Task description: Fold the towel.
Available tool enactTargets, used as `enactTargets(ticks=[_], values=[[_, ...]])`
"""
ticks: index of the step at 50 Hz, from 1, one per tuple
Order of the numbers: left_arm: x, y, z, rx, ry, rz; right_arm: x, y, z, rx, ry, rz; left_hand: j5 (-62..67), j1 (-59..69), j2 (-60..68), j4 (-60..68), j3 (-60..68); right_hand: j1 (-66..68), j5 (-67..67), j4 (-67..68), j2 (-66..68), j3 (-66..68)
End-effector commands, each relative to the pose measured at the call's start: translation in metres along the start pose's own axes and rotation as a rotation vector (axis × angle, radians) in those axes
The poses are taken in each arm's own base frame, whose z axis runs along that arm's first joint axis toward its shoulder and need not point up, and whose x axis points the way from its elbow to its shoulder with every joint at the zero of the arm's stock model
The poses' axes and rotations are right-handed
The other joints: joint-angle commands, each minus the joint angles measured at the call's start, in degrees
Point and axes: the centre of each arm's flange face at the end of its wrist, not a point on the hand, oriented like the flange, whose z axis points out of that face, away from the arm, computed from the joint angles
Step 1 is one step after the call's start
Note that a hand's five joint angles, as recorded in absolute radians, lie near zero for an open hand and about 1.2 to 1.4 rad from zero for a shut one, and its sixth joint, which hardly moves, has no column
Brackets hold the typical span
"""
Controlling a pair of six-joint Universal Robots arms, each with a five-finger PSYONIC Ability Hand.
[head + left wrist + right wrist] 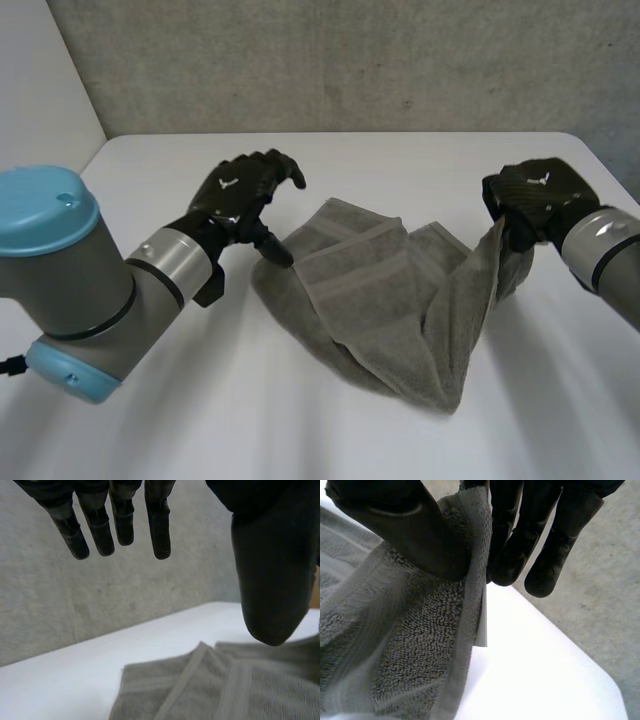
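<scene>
Grey-jointed and capped in light blue, the left arm (70, 290) reaches in from the near corner of the white table (200, 420). Its wrist is bent so that the left hand (240, 195) hangs palm-down beside the towel's left edge. That hand's fingers (159, 525) are loosely extended and spread away from the thumb (272, 580), holding nothing. The thumb tip points down close to the cloth, though I cannot tell if it touches.

The grey towel (380, 300) lies rumpled in the middle of the table, with one banded layer folded over another. Its right side rises off the surface to the right hand (535, 195), which is held above the table on the far right. There the cloth's edge is pinched between the thumb and curled fingers and drapes down from the grip.
</scene>
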Motion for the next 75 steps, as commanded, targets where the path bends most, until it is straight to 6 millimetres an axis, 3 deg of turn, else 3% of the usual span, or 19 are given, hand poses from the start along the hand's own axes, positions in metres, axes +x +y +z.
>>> enactTargets(ticks=[1, 3, 11, 31, 46, 58, 61, 63, 64, 66, 69, 72, 74, 75], values=[[0.006, 0.04, 0.014, -0.102, 0.16, 0.137, -0.009, 0.02, 0.003, -0.024, -0.014, -0.007, -0.8, -2.9, -2.6, -3.3, -3.3, 4.1, 3.2, 3.9, 5.9, 4.7], [0.012, 0.06, 0.018, -0.144, 0.209, 0.216, -0.013, 0.03, 0.003, -0.056, -0.027, -0.017, -0.6, -2.7, -2.5, -3.1, -3.1, 4.1, 3.2, 3.9, 5.9, 4.7], [0.028, 0.091, 0.015, -0.261, 0.281, 0.322, -0.014, 0.039, 0.004, -0.072, -0.025, -0.022, -0.3, -2.4, -2.1, -2.8, -2.8, 4.1, 3.2, 3.9, 5.9, 4.7], [0.061, 0.111, 0.023, -0.283, 0.365, 0.26, -0.019, 0.051, 0.009, -0.099, -0.034, -0.019, 9.8, 7.7, 8.0, 7.3, 7.3, 4.1, 3.2, 3.9, 5.9, 4.7], [0.073, 0.092, 0.02, -0.255, 0.377, 0.194, -0.02, 0.051, 0.009, -0.102, -0.037, -0.018, 15.5, 13.4, 13.7, 13.0, 13.0, 4.1, 3.2, 3.9, 5.9, 4.7], [0.079, 0.095, 0.016, -0.272, 0.392, 0.195, -0.022, 0.055, 0.01, -0.112, -0.042, -0.018, 16.0, 14.0, 14.2, 13.5, 13.5, 4.1, 3.2, 3.9, 5.9, 4.7], [0.08, 0.097, 0.017, -0.275, 0.394, 0.196, -0.022, 0.055, 0.01, -0.112, -0.042, -0.018, 23.6, 21.5, 21.8, 21.1, 21.1, 4.1, 3.2, 3.9, 5.9, 4.7], [0.079, 0.103, 0.019, -0.282, 0.395, 0.193, -0.022, 0.056, 0.01, -0.115, -0.044, -0.017, 44.9, 42.8, 43.0, 42.4, 42.3, 4.1, 3.2, 3.9, 5.9, 4.7], [0.079, 0.103, 0.019, -0.282, 0.395, 0.193, -0.022, 0.056, 0.01, -0.115, -0.044, -0.017, 45.0, 42.9, 43.1, 42.5, 42.5, 4.1, 3.2, 3.9, 5.9, 4.7], [0.077, 0.109, 0.022, -0.292, 0.385, 0.197, -0.022, 0.055, 0.01, -0.113, -0.05, -0.015, 64.0, 62.0, 62.2, 61.5, 61.5, 4.1, 3.2, 3.9, 5.9, 4.7], [0.076, 0.107, 0.024, -0.285, 0.379, 0.198, -0.019, 0.051, 0.009, -0.106, -0.046, -0.005, 64.1, 62.0, 62.3, 61.6, 61.6, 4.1, 3.2, 3.9, 5.9, 4.7], [0.07, 0.091, 0.029, -0.249, 0.358, 0.204, -0.017, 0.047, 0.009, -0.1, -0.041, -0.005, 64.1, 62.0, 62.3, 61.6, 61.6, 4.1, 3.2, 3.9, 5.9, 4.7], [0.051, 0.04, 0.035, -0.132, 0.283, 0.232, -0.006, 0.026, 0.006, -0.051, -0.02, -0.016, 64.1, 62.0, 62.3, 61.6, 61.6, 4.1, 3.2, 3.9, 5.9, 4.7], [0.051, 0.04, 0.035, -0.132, 0.283, 0.233, -0.006, 0.026, 0.006, -0.051, -0.02, -0.016, 64.1, 62.0, 62.3, 61.6, 61.6, 4.1, 3.2, 3.9, 5.9, 4.7]])
